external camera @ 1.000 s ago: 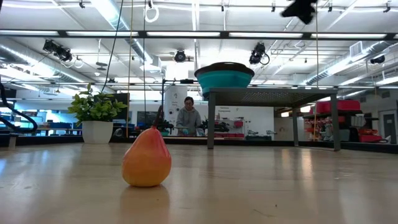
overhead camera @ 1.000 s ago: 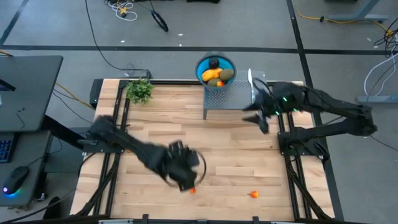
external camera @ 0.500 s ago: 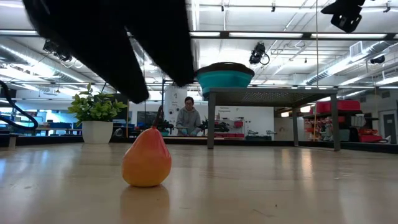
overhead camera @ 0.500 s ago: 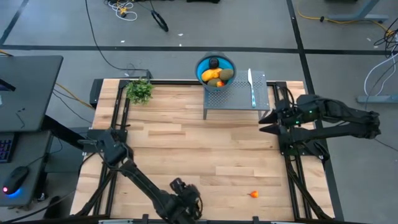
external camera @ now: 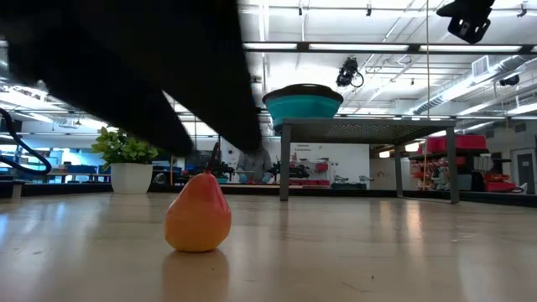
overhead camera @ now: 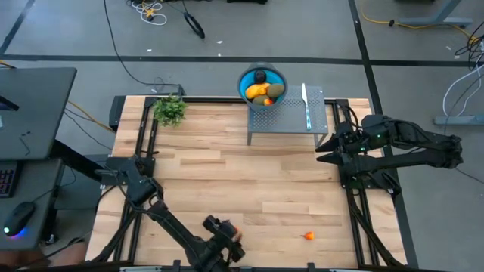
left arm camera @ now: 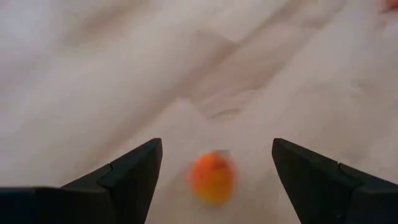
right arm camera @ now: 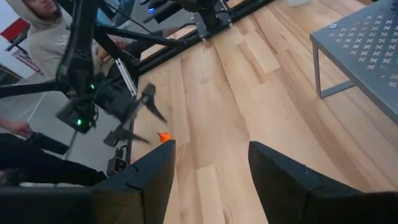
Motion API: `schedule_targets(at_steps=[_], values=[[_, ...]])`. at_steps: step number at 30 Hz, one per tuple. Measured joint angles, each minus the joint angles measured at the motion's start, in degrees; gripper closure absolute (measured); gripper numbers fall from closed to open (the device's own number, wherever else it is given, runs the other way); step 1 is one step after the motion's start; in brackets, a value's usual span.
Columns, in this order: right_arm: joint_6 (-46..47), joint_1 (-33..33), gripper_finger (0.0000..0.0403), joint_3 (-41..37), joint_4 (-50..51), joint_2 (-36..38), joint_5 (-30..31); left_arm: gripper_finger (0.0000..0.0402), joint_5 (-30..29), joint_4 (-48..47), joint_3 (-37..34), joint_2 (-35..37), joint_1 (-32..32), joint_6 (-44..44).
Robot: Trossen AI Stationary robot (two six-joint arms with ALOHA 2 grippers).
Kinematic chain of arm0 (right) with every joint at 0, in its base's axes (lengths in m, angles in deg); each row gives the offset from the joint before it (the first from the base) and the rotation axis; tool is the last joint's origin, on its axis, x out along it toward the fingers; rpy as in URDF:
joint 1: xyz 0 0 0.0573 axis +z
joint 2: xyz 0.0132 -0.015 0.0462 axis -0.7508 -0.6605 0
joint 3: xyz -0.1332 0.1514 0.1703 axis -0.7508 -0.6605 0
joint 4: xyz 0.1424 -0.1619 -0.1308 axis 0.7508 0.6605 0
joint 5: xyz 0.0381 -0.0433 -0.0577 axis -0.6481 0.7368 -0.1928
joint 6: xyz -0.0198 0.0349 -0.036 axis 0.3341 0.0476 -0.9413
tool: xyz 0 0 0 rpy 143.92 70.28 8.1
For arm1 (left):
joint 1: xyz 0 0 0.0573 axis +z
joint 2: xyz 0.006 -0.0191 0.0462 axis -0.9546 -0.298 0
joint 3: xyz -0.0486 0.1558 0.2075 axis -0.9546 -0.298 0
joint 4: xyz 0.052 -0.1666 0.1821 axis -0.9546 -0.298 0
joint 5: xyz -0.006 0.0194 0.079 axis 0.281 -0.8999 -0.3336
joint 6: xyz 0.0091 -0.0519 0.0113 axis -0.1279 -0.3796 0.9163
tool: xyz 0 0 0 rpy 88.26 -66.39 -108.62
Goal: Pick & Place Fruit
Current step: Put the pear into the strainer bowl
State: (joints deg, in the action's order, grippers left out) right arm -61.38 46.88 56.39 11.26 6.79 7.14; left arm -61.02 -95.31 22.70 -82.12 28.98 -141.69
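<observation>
Shifted slightly since a moment ago, left claw (left arm camera: 214, 163) hangs spread apart over the bench (overhead camera: 227, 174), orange fruit (left arm camera: 212, 178) between its fingers (left arm camera: 134, 171).

Looking straight down over the whole wooden table (overhead camera: 249, 174); peering level across its surface from tabletop height; riding close on each wrist, all sharing the tabletop's small orange fruit (left arm camera: 212, 178).
</observation>
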Motion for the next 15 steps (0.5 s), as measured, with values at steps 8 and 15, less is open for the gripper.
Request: schedule_targets(at_steps=[8,15], values=[[2.0,0.0,0.0192,0.0,-0.4,0.0,0.1,0.0086,2.4,13.1,-7.2,-0.1,2.0,1.3],[3.4,0.0,0.0192,0.0,-0.8,-0.6,0.2,0.0089,3.1,13.0,-8.8,-0.1,1.6,0.7]])
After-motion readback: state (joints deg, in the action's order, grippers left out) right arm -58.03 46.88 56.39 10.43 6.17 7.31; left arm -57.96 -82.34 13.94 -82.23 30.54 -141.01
